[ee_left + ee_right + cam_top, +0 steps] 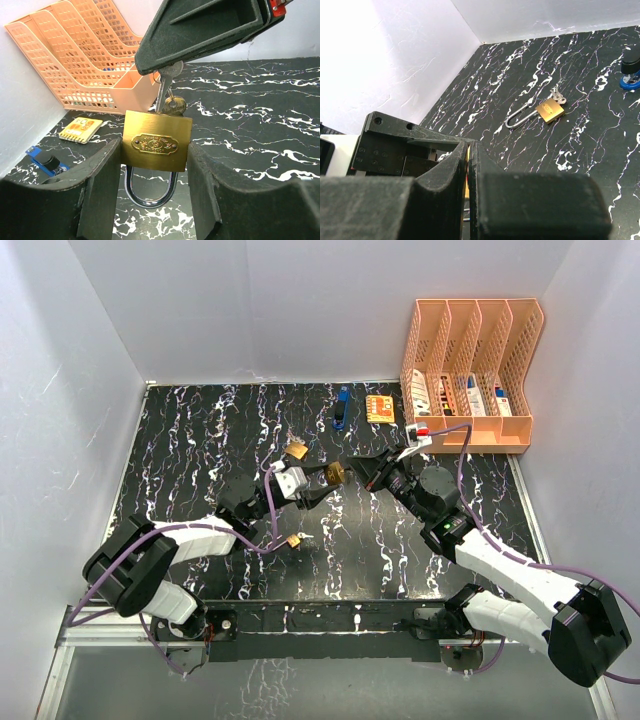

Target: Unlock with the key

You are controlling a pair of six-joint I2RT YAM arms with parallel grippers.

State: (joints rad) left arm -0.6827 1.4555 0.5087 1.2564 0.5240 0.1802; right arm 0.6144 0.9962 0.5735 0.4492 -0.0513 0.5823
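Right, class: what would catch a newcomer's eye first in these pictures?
The brass padlock gripped in the left hand at mid-table, with the right hand holding a key to its top end. Next, the orange file rack at the back right corner.

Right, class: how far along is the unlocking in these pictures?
Done: the left jaws clamp the brass padlock by its sides, and the right jaws pinch the key. In hand: the key's blade sits at the padlock's keyhole face, not yet pushed in. Left: pushing it in and turning it, since the shackle looks shut.
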